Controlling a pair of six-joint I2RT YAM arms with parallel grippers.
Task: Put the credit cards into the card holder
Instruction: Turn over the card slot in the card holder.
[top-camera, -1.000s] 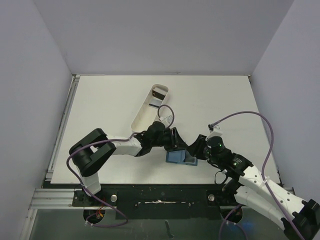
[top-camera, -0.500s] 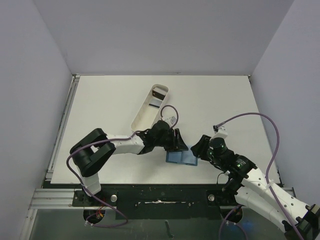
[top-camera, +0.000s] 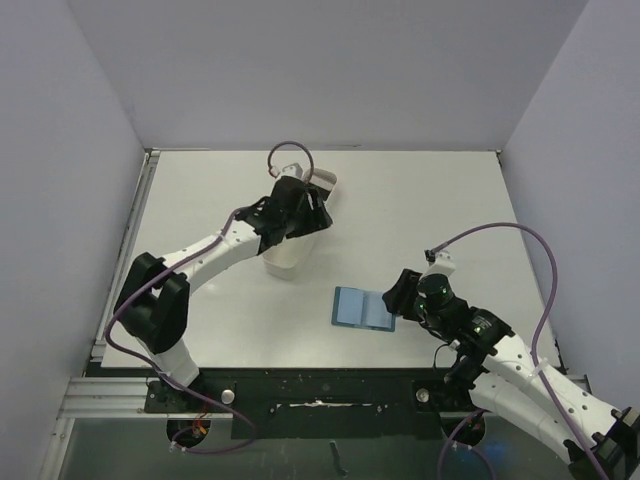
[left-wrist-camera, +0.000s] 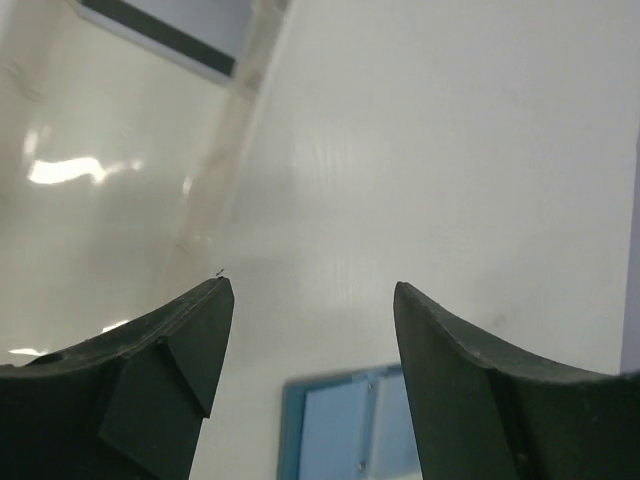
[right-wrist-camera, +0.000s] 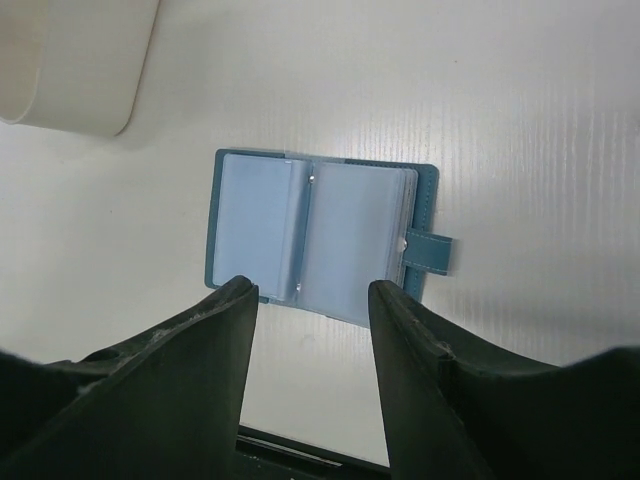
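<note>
1. Found the card holder (top-camera: 362, 309) lying open and flat on the white table (top-camera: 440, 210), near the front edge and a little right of centre. Pale blue clear pockets faced up, with the teal cover showing as a thin rim.
2. Saw its snap tab (right-wrist-camera: 432, 251) sticking out from the right-hand edge in the right wrist view.
3. Noted the right gripper (right-wrist-camera: 312, 288) half open with nothing between its fingers, hanging over the holder's right edge. Saw that it did not touch the holder.
4. Noted the left gripper (left-wrist-camera: 312, 288) open as well and empty, poised over the long white tray (top-camera: 283, 262), which lay far and left of the holder and well apart from it.
5. Could not make out the credit cards in any view.
6. Found the tabletop white and faintly ribbed up close, shut in on three sides by pale lilac-grey walls (top-camera: 300, 70). Saw a metal rail (top-camera: 125, 250) along its left edge and a black base strip (top-camera: 320, 385) at the near edge.
</note>
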